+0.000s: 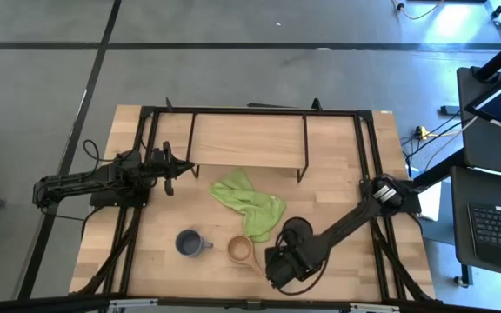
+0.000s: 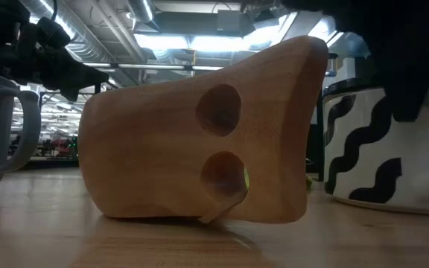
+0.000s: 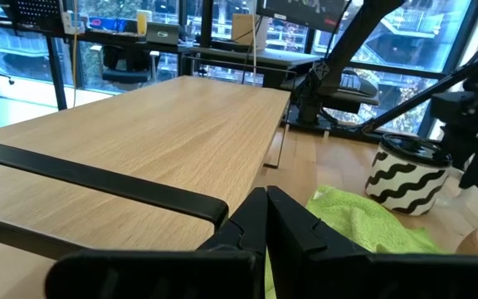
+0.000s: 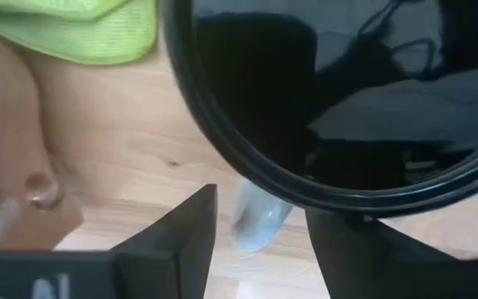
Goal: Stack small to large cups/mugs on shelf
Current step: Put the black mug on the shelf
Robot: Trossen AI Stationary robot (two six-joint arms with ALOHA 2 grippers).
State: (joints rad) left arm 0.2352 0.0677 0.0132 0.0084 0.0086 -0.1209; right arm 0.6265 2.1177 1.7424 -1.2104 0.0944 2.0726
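High view shows the table from above. The shelf point(image 1: 246, 139) spans the far side and carries nothing. The large mug point(image 1: 297, 233), glossy dark inside and white with black wavy stripes outside rather than plain steel, stands near the front on the right, beside a green cloth point(image 1: 250, 203).

The right gripper point(image 1: 278, 268) hovers just at this mug's near rim. In the right wrist view its fingers are spread apart, with a pale handle point(image 4: 260, 220) showing between them below the rim; nothing is gripped. To do this step well, I judge the fingers should close squarely on the handle or rim before any lift.

The grey-blue mug point(image 1: 190, 243) and the small wooden cup point(image 1: 242, 250) stand upright in front, near each other; both look empty.

The left gripper point(image 1: 169, 169) waits by the shelf's left end, fingers closed together.
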